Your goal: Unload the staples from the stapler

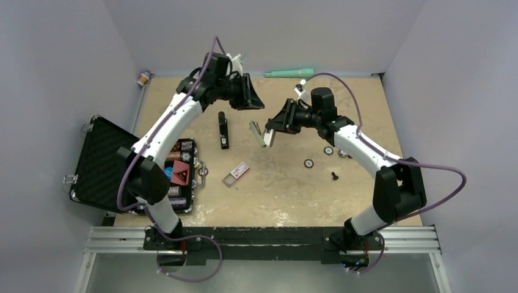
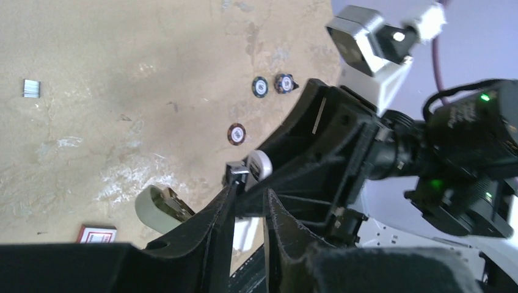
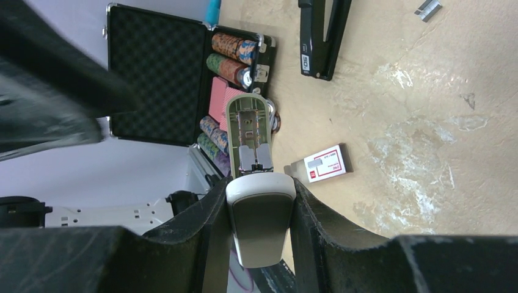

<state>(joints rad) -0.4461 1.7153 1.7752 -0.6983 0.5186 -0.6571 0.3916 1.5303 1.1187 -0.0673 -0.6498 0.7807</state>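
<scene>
The slim black stapler point(image 1: 223, 130) lies on the table; it also shows in the right wrist view point(image 3: 321, 36). A small silvery staple strip point(image 3: 427, 7) lies on the table beyond it and shows in the left wrist view too point(image 2: 31, 88). My right gripper point(image 1: 270, 129) point(image 3: 259, 183) is shut on a pale green and white stapler and holds it above the table, hinged open with metal inside. My left gripper point(image 1: 255, 102) point(image 2: 250, 183) hovers close to that stapler point(image 2: 159, 207), its fingers a narrow gap apart with nothing seen between them.
A small clear box with a red-and-white label point(image 1: 236, 173) lies mid-table. An open black case of poker chips point(image 1: 98, 162) sits at the left edge. Loose chips point(image 1: 309, 163) and a small black piece point(image 1: 334, 176) lie to the right. A teal pen point(image 1: 288, 72) lies by the back wall.
</scene>
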